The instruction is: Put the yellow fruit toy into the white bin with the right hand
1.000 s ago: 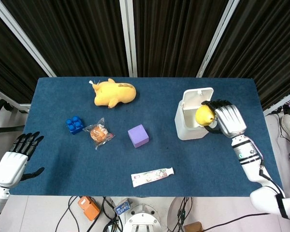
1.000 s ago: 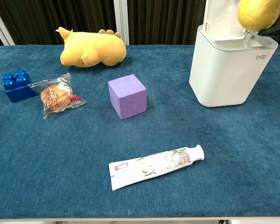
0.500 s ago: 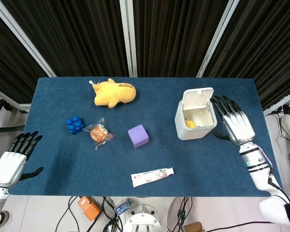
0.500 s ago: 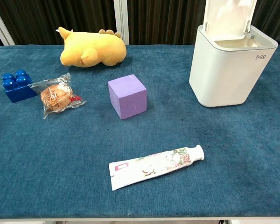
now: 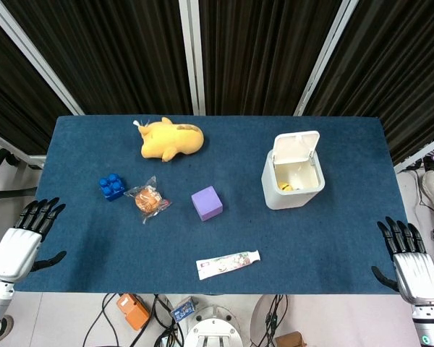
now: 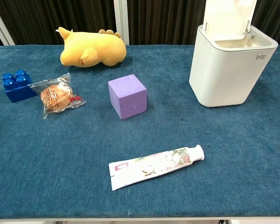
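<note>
The yellow fruit toy (image 5: 286,186) lies inside the white bin (image 5: 273,195), only a small part of it showing past the rim in the head view. The bin (image 6: 228,74) stands at the right of the blue table with its lid tipped up; the chest view does not show inside it. My right hand (image 5: 410,262) hangs off the table's front right corner, fingers spread, holding nothing. My left hand (image 5: 23,237) is off the front left edge, also spread and empty. Neither hand appears in the chest view.
A yellow plush animal (image 5: 170,139) lies at the back. A blue brick (image 5: 112,186), a wrapped snack (image 5: 147,200) and a purple cube (image 5: 207,202) sit mid-table. A toothpaste tube (image 5: 228,264) lies near the front edge.
The right hand let the yellow fruit drop into the bin, then drew back from beside the bin to beyond the table's front right corner. The left hand stayed put.
</note>
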Robot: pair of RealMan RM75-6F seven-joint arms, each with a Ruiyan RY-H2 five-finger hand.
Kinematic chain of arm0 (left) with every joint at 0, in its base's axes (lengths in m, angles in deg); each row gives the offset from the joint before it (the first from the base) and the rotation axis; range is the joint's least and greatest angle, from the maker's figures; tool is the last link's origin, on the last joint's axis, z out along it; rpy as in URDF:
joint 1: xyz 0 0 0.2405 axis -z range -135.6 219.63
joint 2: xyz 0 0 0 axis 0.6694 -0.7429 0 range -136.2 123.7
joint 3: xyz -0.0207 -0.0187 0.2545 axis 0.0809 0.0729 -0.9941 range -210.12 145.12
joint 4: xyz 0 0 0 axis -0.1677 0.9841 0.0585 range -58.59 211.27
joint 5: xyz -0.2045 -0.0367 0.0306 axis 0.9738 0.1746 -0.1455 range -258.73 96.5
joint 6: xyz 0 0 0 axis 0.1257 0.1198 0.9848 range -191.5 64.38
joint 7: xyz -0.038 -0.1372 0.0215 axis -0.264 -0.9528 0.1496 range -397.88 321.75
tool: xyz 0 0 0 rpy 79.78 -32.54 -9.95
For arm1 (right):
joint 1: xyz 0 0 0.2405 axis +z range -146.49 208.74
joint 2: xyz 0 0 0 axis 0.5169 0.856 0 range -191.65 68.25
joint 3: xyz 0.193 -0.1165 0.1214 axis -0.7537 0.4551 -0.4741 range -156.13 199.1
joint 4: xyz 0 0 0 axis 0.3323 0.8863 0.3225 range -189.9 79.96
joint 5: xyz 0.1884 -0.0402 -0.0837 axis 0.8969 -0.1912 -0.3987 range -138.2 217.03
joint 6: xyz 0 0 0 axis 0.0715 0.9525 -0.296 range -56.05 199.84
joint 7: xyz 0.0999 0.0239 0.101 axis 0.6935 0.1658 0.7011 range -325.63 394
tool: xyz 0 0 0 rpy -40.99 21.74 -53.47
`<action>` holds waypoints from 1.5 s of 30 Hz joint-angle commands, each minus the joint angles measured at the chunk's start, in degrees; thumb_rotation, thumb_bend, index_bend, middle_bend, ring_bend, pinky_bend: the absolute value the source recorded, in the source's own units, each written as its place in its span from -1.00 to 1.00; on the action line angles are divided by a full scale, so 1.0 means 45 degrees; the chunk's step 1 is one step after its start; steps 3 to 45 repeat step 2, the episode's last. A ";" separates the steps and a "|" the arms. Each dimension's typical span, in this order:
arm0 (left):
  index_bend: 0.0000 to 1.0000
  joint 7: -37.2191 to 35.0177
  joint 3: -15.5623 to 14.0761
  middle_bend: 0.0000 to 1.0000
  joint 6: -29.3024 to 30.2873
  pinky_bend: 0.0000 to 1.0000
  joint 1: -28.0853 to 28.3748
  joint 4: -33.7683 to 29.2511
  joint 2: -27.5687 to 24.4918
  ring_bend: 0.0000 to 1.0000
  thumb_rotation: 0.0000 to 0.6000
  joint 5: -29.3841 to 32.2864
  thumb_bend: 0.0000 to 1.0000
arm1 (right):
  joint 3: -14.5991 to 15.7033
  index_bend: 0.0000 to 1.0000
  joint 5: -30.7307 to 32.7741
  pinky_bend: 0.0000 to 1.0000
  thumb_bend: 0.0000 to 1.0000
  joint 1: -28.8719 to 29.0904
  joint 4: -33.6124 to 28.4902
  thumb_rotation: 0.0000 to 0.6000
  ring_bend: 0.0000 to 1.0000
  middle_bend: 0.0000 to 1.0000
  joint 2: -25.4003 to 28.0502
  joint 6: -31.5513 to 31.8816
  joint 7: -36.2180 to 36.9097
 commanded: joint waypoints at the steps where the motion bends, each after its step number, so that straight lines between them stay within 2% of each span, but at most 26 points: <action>1: -1.00 0.0100 -0.0009 -1.00 -0.0025 -0.93 0.0001 -0.0011 0.0041 -1.00 1.00 -0.0012 -0.77 | -0.0147 -1.00 0.0049 -1.00 -0.28 -0.0237 0.0237 1.00 -1.00 -1.00 -0.0126 0.0162 0.0165; 45: -1.00 0.0140 -0.0015 -1.00 -0.0035 -0.93 0.0001 -0.0010 0.0054 -1.00 1.00 -0.0018 -0.77 | -0.0226 -1.00 0.0057 -1.00 -0.28 -0.0269 0.0252 1.00 -1.00 -1.00 -0.0170 0.0230 0.0037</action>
